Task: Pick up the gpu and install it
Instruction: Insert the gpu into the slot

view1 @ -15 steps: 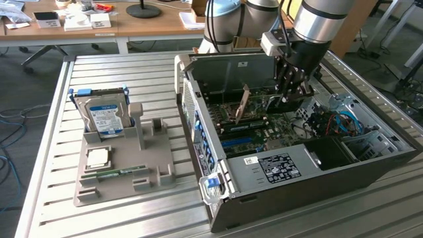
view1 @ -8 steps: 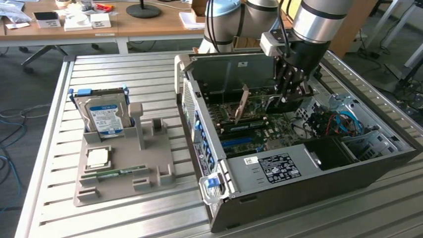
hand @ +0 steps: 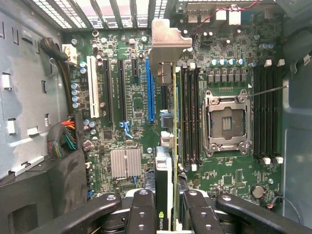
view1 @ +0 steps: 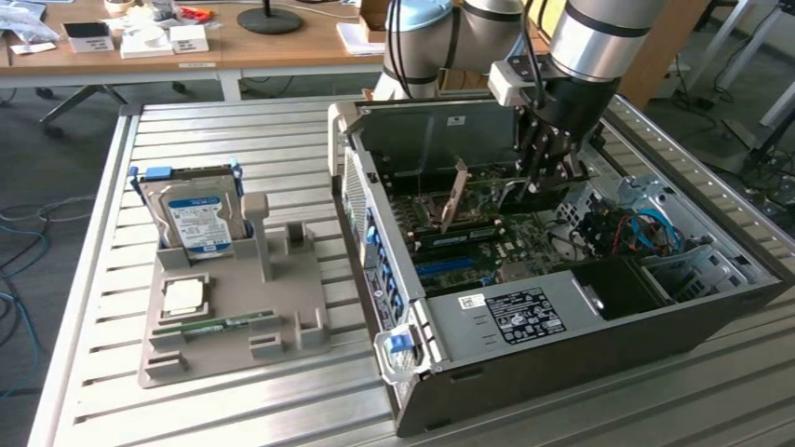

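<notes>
the fingers (hand: 195, 212) are clenched on the gpu (hand: 164, 168), held on edge inside the computer case (view1: 584, 335). its long axis runs from them toward the case's rear wall, bracket (hand: 168, 39) foremost, just beside the blue slot (hand: 148, 87).

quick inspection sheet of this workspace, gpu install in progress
surface: slatted metal table
job's things: gpu upright on edge at the motherboard, inside the open pc case; seated or not, cannot tell
clutter: grey holder with hard drive and ram stick
grippers: gripper in the case, shut on the gpu
cables: blue cables in the case; floor cables at the exterior view's left
surroundings: wooden desk with small boxes
</notes>
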Robot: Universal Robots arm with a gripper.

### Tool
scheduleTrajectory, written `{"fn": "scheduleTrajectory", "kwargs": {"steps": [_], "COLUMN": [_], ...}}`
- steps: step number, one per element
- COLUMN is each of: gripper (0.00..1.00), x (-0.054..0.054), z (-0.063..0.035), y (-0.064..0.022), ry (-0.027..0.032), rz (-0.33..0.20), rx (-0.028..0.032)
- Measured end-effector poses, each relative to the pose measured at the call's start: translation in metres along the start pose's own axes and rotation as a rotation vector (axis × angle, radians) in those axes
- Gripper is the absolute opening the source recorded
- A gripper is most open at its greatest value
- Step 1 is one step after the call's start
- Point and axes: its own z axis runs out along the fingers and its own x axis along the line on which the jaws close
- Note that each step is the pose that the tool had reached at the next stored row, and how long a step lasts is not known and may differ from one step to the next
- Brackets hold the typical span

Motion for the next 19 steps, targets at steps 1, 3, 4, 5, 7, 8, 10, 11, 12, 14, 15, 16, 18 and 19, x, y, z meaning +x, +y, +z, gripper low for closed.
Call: {"fn": "scheduleTrajectory", "kwargs": {"steps": [1,3,4,5,7,8,10,11,12,14,15,16,18,19], "gripper": [0.27,0.27,0.27,0.27,0.27,0.27,0.27,0.27,0.27,0.27,0.27,0.27,0.27,0.27], "x": [0.0,0.0001,0.0003,0.0004,0.0007,0.0008,0.0009,0.0012,0.0018,0.0036,0.0039,0.0039,0.004,0.004], "z": [0.0,0.0,0.0002,0.0003,0.0022,0.0032,0.0053,0.0053,0.0053,0.0053,0.0054,0.0055,0.0055,0.0056], "y": [0.0,0.001,0.0039,0.0053,0.0082,0.0087,0.0092,0.0092,0.0092,0.0091,0.0092,0.0092,0.0091,0.0091], "ry": [0.0,0.0002,0.0002,0.0,-0.0002,0.0001,-0.0001,0.0001,0.0001,0.0,0.0,0.0,0.0001,-0.0001], "rz": [0.0,0.0,0.0,0.0,0.0,0.0,0.0,0.0,0.0,0.0,0.0,0.0,0.0,0.0], "rx": [0.0,0.0,0.0001,0.0001,0.0002,0.0001,0.0001,0.0001,0.0001,0.0001,0.0001,0.0002,0.0001,0.0001]}}
